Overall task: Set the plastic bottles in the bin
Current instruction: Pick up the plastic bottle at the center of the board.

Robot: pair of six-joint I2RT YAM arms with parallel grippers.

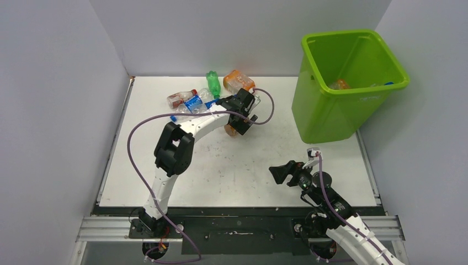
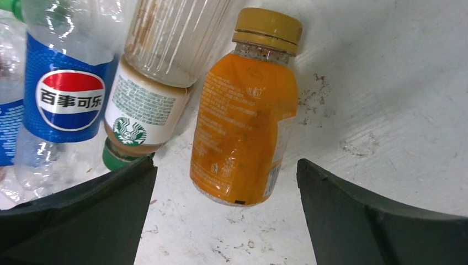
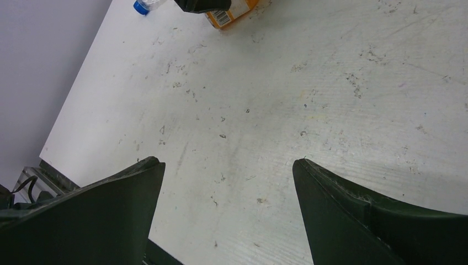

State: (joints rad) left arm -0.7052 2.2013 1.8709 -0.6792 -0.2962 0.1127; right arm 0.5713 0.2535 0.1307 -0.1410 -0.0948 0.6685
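1. Our left jaws hang wide apart over the orange bottle (image 2: 243, 127) on the worktop (image 1: 232, 171); our right jaws gape, empty.
2. Closing askew, we could snag the neighbouring coffee bottle (image 2: 146, 110).
3. The bin (image 1: 325, 110), far right, seemingly holds some already.

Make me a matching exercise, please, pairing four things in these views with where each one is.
Column 1:
1. yellow-capped orange bottle
2. green bottle
3. bin
4. right end effector

Column 2:
A. far right of the table
B. open above bare table, near side
C. far edge of the bottle pile
D. lying below the open left end effector, framed by its fingers

Pairs: 1-D; 2-C; 3-A; 4-B.
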